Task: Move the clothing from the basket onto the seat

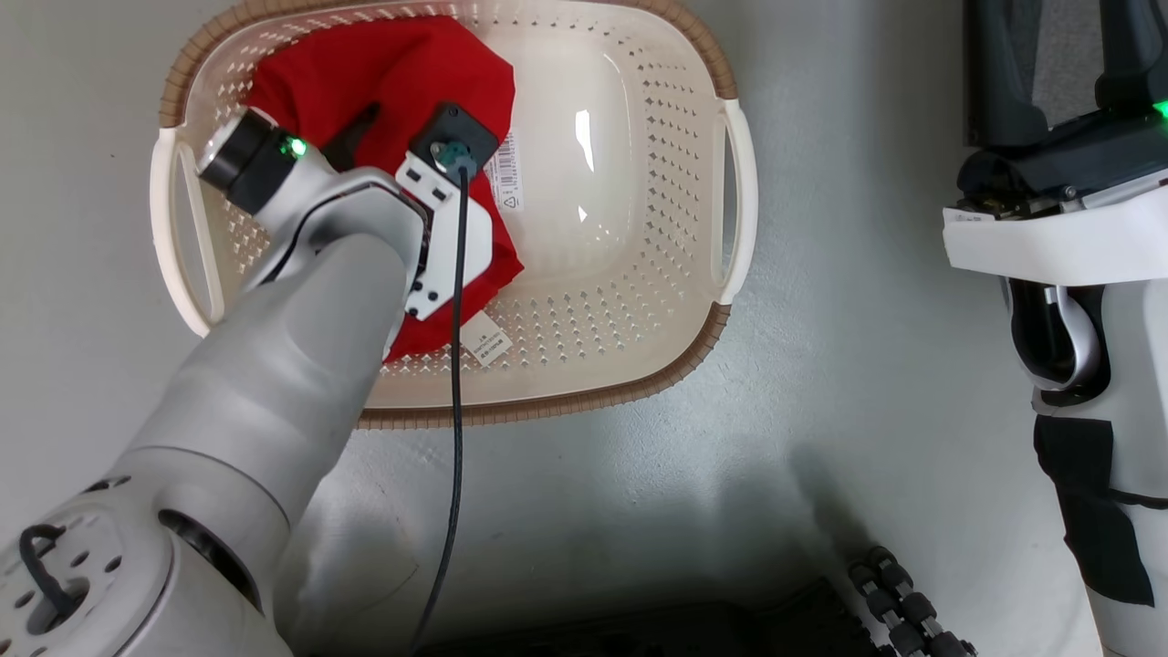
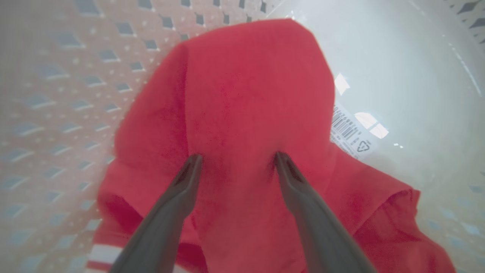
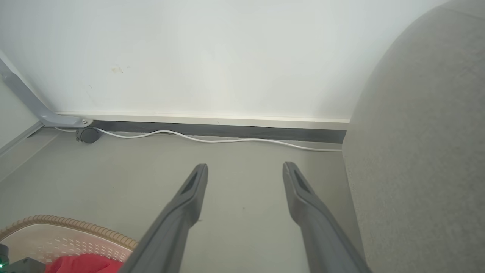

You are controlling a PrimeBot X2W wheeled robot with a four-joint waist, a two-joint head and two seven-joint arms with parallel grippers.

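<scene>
The red clothing (image 1: 365, 64) lies bunched in the left half of the cream basket (image 1: 547, 406), with a white tag (image 1: 484, 339) at its near edge. My left arm (image 1: 301, 365) reaches down into the basket over it. In the left wrist view my left gripper (image 2: 238, 161) is open, both fingertips just above the clothing (image 2: 250, 83), with nothing between them. My right gripper (image 3: 245, 168) hangs open over bare floor with nothing in it. The grey seat (image 3: 424, 151) rises just to its right, and the basket (image 3: 75, 223) is at its lower left.
The right half of the basket floor is bare, with a barcode sticker (image 1: 506, 173) beside the clothing. A white cable (image 3: 227, 140) runs along the wall's foot, and a grey frame leg with a caster (image 3: 87, 134) stands at the left. My base's rollers (image 1: 903, 602) show near the bottom.
</scene>
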